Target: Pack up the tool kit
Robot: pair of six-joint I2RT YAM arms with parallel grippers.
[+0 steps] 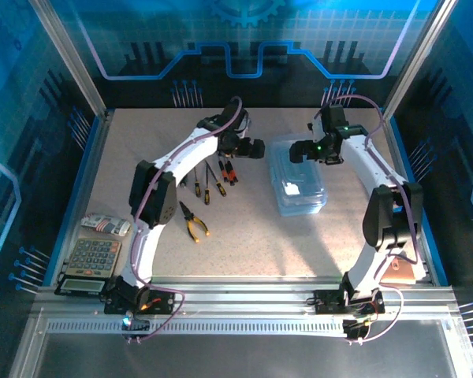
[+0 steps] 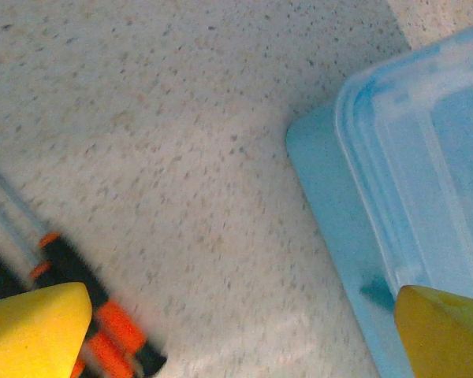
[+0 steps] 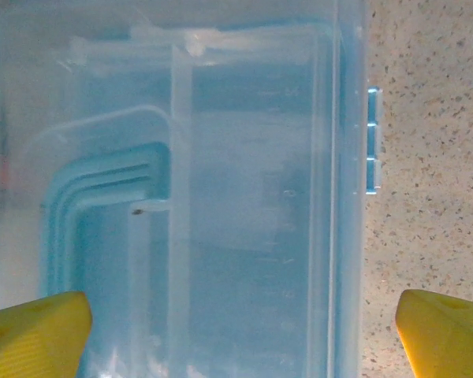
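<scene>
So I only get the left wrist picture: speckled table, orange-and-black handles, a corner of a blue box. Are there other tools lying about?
Observer: Yes, yellow-handled pliers lie on the near side of the screwdrivers.
Operator: And what is the other arm doing?
Observer: The right gripper hangs open over the box.
Operator: Anything there that isn't a tool?
Observer: A grey calculator sits at the near left corner of the table.
</scene>
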